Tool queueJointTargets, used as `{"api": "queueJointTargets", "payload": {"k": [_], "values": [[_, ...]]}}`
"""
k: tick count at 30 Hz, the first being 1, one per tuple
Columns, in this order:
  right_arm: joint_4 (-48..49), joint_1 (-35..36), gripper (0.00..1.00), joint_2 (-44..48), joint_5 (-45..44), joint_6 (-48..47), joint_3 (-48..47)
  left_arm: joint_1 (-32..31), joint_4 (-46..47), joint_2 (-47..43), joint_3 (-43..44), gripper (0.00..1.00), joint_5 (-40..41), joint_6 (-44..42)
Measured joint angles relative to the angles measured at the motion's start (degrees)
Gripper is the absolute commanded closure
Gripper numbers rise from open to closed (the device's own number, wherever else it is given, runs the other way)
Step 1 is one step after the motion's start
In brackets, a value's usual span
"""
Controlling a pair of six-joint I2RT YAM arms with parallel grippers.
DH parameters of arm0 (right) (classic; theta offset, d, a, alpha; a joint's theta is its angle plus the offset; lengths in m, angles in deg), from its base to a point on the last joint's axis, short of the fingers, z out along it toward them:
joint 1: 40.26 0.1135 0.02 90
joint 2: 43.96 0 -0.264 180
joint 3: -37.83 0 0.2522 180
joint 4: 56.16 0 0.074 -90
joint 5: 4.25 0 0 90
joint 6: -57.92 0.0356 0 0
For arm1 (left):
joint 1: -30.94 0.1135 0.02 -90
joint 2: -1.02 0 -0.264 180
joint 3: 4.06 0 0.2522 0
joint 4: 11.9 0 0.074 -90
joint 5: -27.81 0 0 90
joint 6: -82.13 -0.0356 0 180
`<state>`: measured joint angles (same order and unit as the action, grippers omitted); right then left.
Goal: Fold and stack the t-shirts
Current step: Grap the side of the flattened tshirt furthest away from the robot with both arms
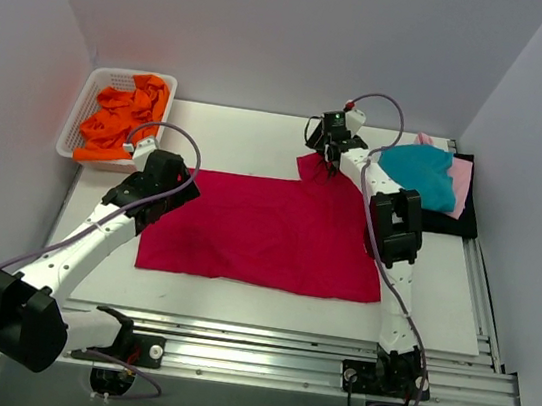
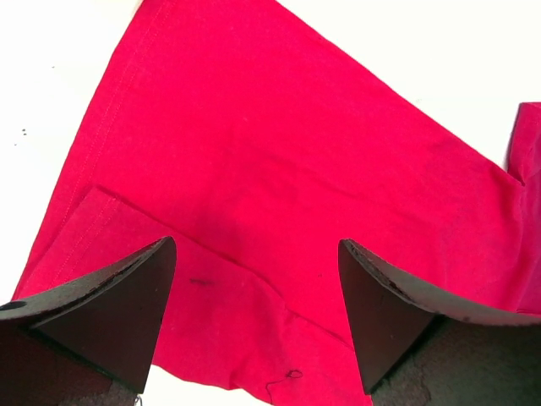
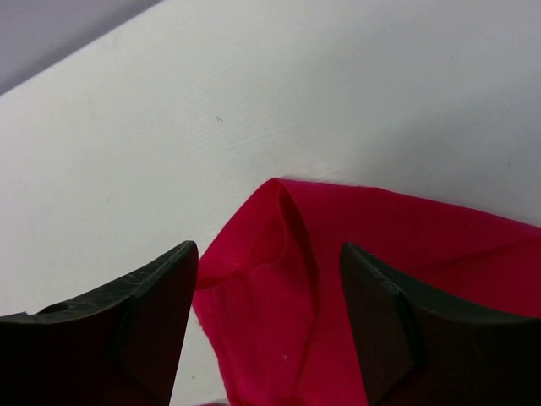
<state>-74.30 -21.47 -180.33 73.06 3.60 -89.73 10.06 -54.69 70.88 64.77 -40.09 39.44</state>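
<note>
Though soft and a bit wrinkled, lies flat as a wide rectangle in the middle of the smooth white table [image 1: 249, 144]: crimson-red t-shirt [image 1: 267, 233]. Has a stitched hem along the left edge and one thin loose thread at the near edge.

Left gripper [image 2: 256, 245]: hangs over the far left corner of that shirt. Has hard black wedge-shaped fingers [image 2: 118, 313] spread wide. Holds nothing.

Right gripper [image 3: 269, 247]: sits low at the far right corner, over a sleeve that curls up in a soft round fold. Has dark fingers [image 3: 127, 330] apart on each side of the fold, not pinching it.

Teal t-shirt [image 1: 419, 173]: rests folded on the pale pink t-shirt [image 1: 460, 184] and the black t-shirt [image 1: 455, 226], at the far right of the table.

Bright orange t-shirt [image 1: 121, 121]: lies bunched and crumpled in the white plastic lattice basket [image 1: 71, 130], at the far left corner.
</note>
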Motion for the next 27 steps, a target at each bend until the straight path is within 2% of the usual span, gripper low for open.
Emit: {"api": "queueJointTargets", "payload": {"k": [6,9,10,12,13,15,16,21,27], "values": [[-1.05,-0.5,0.43,-3.87,-0.39,-0.11,0.02,0.31,0.35,0.13,-0.09,0.14,-0.96,0.0],[-0.59,-0.87,0.52,-4.2,-0.96,-0.13,0.02,0.59,0.55,0.15,-0.09,0.14,-1.18,0.0],[-0.61,-1.07,0.63,-4.22,-0.96,-0.15,0.02,0.63,0.66,0.2,-0.09,0.14,-1.27,0.0],[-0.66,-1.42,0.73,-4.46,-0.94,-0.13,0.02,0.81,0.83,0.42,-0.09,0.14,-1.38,0.0],[-0.66,-1.57,0.84,-4.61,-0.96,-0.04,0.02,0.9,0.94,0.57,-0.09,0.14,-1.4,0.0],[-0.44,-1.95,0.91,-4.85,-0.85,-0.02,0.02,1.27,1.16,1.07,-0.09,0.14,-1.44,0.0],[-0.31,-2.21,0.99,-4.9,-0.74,0.11,0.02,1.6,1.31,1.44,-0.09,0.14,-1.51,0.0],[1.64,-2.93,1.0,-4.94,0.35,0.59,0.98,5.05,3.3,6.32,0.28,0.14,-2.78,0.0],[7.28,-3.13,1.0,-3.65,0.79,1.4,5.2,11.37,3.82,19.41,6.4,0.16,-4.76,-1.16]]}}
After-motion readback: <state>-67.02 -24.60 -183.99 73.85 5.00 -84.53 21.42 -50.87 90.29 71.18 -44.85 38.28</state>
